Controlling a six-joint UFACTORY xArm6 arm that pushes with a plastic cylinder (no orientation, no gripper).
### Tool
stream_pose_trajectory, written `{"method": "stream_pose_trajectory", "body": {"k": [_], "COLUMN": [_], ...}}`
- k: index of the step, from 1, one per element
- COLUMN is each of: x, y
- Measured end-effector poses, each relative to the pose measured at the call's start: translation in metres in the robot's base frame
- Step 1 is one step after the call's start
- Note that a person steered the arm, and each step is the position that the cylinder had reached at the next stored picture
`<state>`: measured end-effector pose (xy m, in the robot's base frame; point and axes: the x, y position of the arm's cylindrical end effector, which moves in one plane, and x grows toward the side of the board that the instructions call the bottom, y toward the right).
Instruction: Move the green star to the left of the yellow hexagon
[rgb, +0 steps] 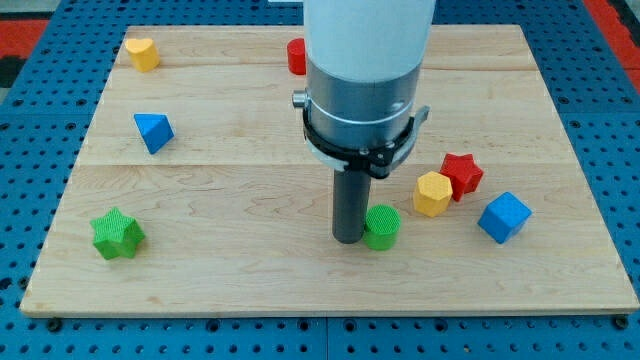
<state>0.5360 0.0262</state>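
Instead of a claw, my tip (349, 238) touches a green round block (382, 226). Green star (117, 234) sits far left of yellow hexagon (433, 193), task not done.

Pale wooden worktop (250, 200) looks smooth, visible grain; the ridged matt green plastic star (117, 234) looks rough by comparison.

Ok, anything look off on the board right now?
Nothing is damaged or tipped. One oddity: my tip sits against the round green block near the yellow hexagon, while the green star lies untouched at the wooden board's lower left.
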Motion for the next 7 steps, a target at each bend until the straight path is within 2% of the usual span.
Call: {"method": "stream_pose_trajectory", "body": {"k": [1, 2, 3, 4, 5, 7], "x": [0.000, 0.010, 0.022, 0.006, 0.022, 0.025], "y": [0.041, 0.018, 0.053, 0.057, 0.014, -0.093]}}
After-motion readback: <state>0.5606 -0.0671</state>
